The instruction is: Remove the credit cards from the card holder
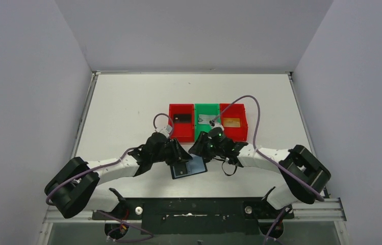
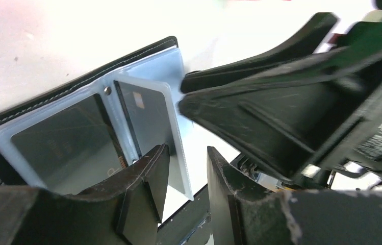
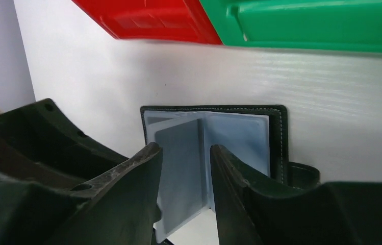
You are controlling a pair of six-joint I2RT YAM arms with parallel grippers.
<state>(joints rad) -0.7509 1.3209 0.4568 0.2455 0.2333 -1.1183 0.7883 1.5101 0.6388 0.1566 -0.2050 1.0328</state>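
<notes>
Centrally, stitched black card holder (image 1: 188, 167), glossy sleeves (image 3: 239, 138); left end effector (image 2: 187, 150), right end effector (image 3: 186, 148) narrowly parted, empty.

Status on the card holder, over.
Left claw open, right claw open. Card holder lying open, cards in its sleeves. Nothing in the way.

The card holder (image 3: 239, 135) sits partly hidden behind right fingers (image 3: 245, 194)
</notes>
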